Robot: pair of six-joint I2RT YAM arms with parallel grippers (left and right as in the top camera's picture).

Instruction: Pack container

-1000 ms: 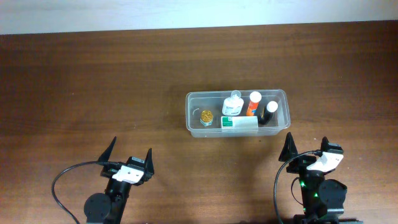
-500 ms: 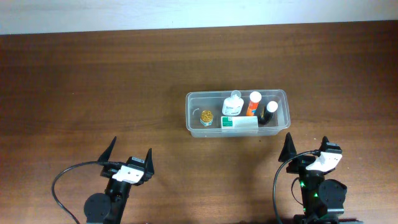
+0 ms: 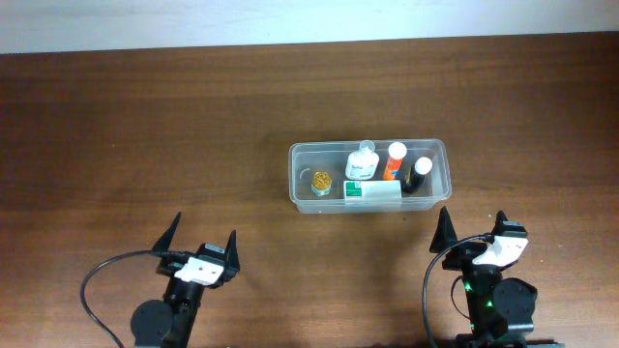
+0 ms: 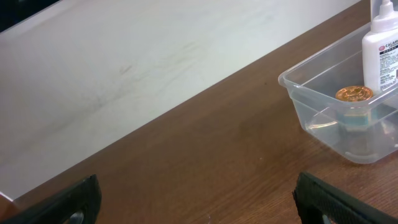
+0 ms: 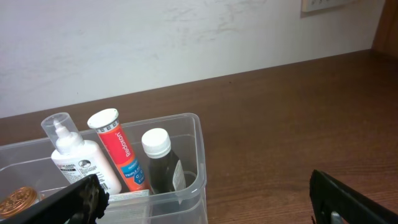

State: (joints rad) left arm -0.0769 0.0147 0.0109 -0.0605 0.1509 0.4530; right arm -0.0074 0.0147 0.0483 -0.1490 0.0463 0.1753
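Overhead view of a dark wooden table (image 3: 145,126) with a white wall (image 3: 290,19) along its far edge. Right of centre, a clear plastic container (image 3: 301,164), rectangular with rounded corners, flat on the wood. Inside, toward the left end, a small jar with a gold lid (image 3: 321,181); along the far wall, a white bottle with a clear cap (image 3: 363,164), an orange tube with a white cap (image 3: 394,160) and a dark bottle with a white cap (image 3: 419,174), all upright in a row; against the near wall, a green and white box (image 3: 372,190). At the near edge, left of centre, the left gripper (image 3: 205,228), released, jaws spread wide, grasping nothing, well apart from the container. Near the container's right end, the right gripper (image 3: 473,215), likewise released and spread wide, grasping nothing, close to the tub but not touching. Beside the left arm, a looping black cable (image 3: 97,290).
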